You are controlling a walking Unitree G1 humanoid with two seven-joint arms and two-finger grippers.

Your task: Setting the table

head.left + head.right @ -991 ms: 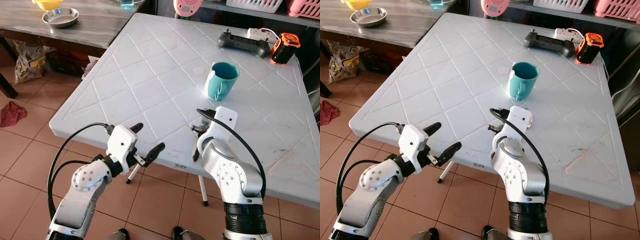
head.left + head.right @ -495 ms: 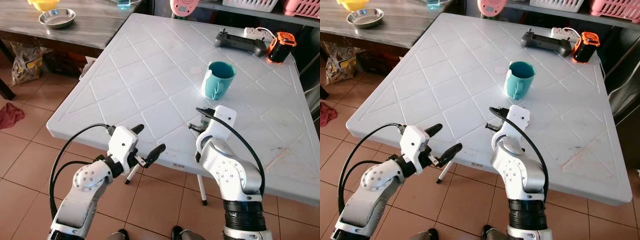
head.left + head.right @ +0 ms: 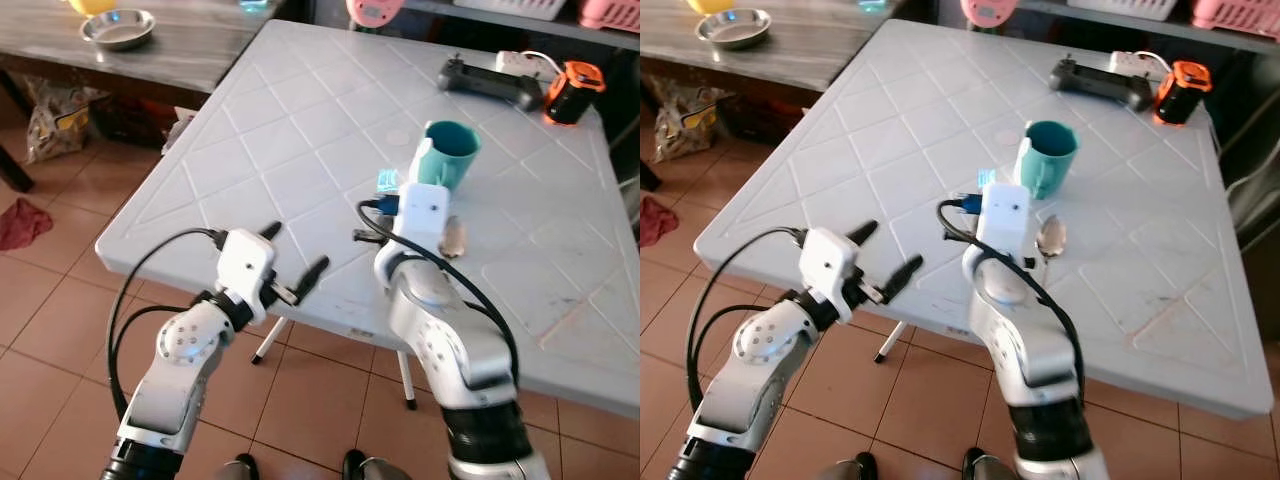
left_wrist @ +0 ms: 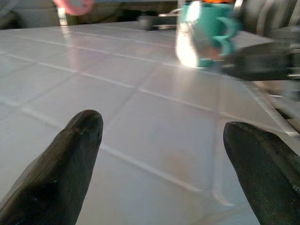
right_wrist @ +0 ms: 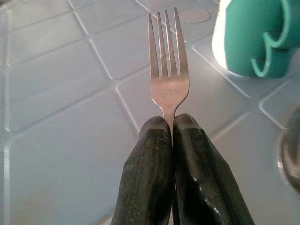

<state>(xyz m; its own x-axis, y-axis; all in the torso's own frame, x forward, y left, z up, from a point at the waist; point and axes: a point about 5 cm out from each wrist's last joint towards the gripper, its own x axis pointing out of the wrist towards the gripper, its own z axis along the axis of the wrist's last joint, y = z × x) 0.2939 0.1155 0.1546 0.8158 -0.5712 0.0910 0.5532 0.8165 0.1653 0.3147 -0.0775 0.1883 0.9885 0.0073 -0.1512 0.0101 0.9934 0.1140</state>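
The right arm has been raised and carried forward over the worktop (image 3: 300, 150), so that the right claw (image 5: 171, 136), which lay near the front edge a second ago, is now brought up close to the teal mug (image 3: 445, 160). A spoon (image 3: 453, 238), hidden behind that arm earlier, is now uncovered just beside the claw's wrist. The left claw (image 3: 292, 262) has been lifted slightly and moved forward over the worktop.

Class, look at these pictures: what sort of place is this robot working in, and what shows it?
Probably a home dining or kitchen area: a white plastic table on terracotta floor tiles, with a teal mug and a spoon on it, and a steel bowl on a wooden table alongside.
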